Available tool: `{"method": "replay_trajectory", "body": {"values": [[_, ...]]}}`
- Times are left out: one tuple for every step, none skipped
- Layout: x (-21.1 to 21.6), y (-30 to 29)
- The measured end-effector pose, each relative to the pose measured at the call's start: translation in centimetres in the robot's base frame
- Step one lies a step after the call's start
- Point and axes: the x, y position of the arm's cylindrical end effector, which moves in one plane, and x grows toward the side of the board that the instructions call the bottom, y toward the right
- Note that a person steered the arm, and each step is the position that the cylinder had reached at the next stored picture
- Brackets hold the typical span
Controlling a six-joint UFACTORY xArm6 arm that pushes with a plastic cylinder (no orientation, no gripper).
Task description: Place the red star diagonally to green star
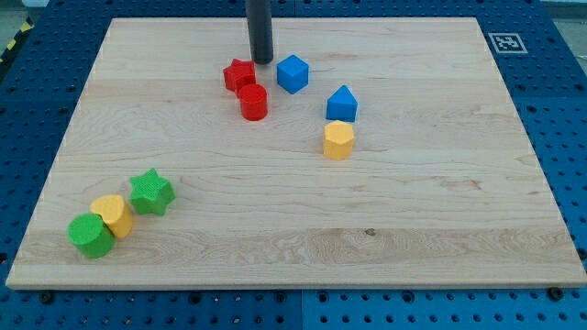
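Observation:
The red star (238, 74) lies near the view's top centre on the wooden board (413, 211), touching a red cylinder (253, 102) just below and to its right. The green star (151, 192) lies far away at the view's lower left. My tip (263, 60) stands just above and to the right of the red star, close to it, between it and a blue block (293, 73). Whether the tip touches the red star I cannot tell.
A second blue block (341, 103) sits right of centre with a yellow hexagonal block (338, 140) touching it from below. At the lower left a yellow block (114, 215) and a green cylinder (91, 236) sit in a row beside the green star.

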Motion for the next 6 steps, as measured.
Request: {"method": "replay_trajectory", "body": {"values": [[3.2, -3.4], [5.5, -4.4], [7.6, -4.7], [10.5, -4.7], [13.2, -4.7], [15.4, -4.7]]}}
